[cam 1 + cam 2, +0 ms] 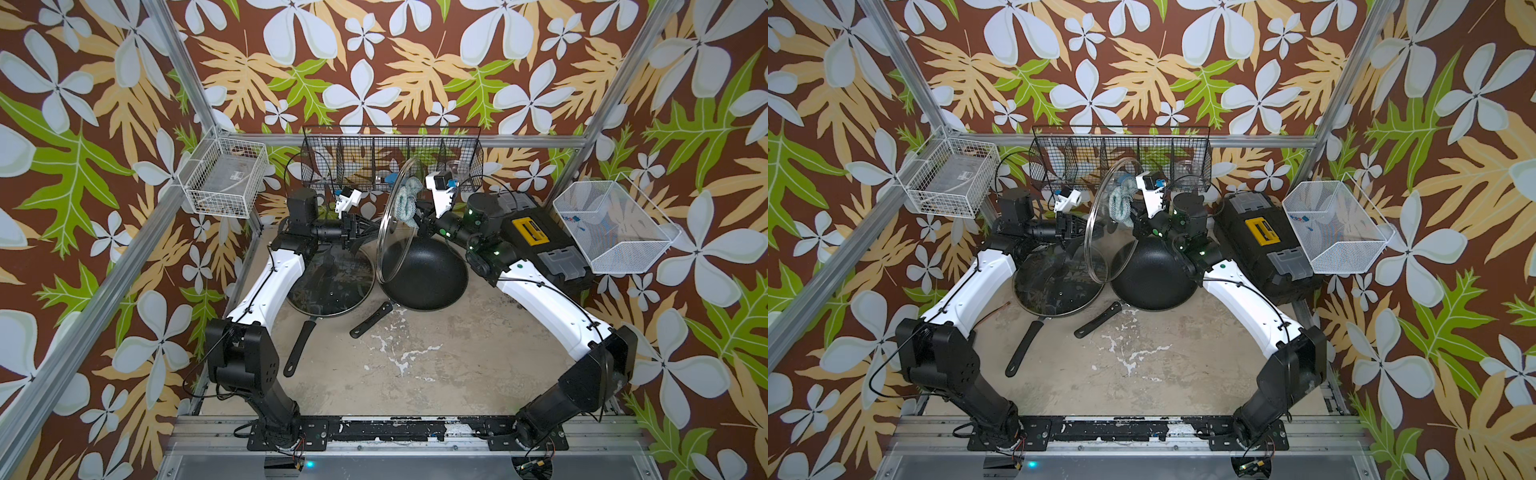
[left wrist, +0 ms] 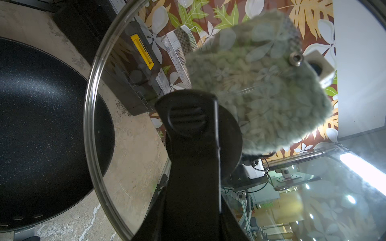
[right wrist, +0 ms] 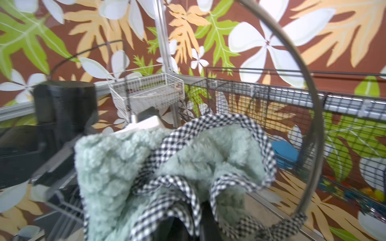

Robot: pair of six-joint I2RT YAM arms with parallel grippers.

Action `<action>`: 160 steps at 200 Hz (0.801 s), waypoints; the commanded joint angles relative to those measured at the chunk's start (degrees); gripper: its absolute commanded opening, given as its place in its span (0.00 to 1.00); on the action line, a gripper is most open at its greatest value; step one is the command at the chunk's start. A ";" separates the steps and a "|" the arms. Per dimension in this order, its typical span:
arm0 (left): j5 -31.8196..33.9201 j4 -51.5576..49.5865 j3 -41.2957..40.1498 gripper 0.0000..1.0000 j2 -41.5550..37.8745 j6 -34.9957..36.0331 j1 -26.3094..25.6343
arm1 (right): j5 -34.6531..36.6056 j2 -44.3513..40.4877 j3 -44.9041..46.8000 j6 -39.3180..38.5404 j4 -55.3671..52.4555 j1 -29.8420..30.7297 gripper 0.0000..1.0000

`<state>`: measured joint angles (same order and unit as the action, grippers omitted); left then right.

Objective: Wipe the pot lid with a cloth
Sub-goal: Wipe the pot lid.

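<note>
- Wiping under way, by the look of it?
- Yes. In a top view the left gripper [image 1: 359, 228] is clenched on the black knob [image 2: 230, 129] of the round clear glass pot lid [image 1: 392, 247], held on edge at frame centre. The right gripper [image 1: 419, 217] is clamped on the small pale teal checked-edge cloth [image 1: 408, 199], pressed to the lid's upper half.
- What's left?
- I'd judge the lower glass is still to be wiped.

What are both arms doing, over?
Left gripper shut on round glass pot lid, held near-upright. Right gripper shut on pale teal checked cloth, against the glass. Nothing blocking.
</note>
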<state>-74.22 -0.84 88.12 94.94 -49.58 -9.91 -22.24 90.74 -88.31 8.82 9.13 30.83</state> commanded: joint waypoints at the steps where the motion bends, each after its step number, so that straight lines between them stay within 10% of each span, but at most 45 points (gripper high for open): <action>1: -2.40 5.50 0.21 0.00 -0.03 0.63 0.15 | -3.74 -2.80 3.32 0.40 3.68 2.49 0.00; 98: -2.49 6.15 2.15 0.00 0.69 -0.72 0.07 | 2.31 -8.57 28.89 6.80 10.36 6.88 0.00; 160: -2.53 6.95 0.59 0.00 -0.10 -1.21 0.02 | 6.91 3.73 18.01 3.54 5.15 -0.03 0.00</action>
<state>-74.06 0.54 88.84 95.88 -49.76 -9.82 -19.29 90.80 -64.84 14.48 16.95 32.23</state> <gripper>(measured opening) 0.335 0.082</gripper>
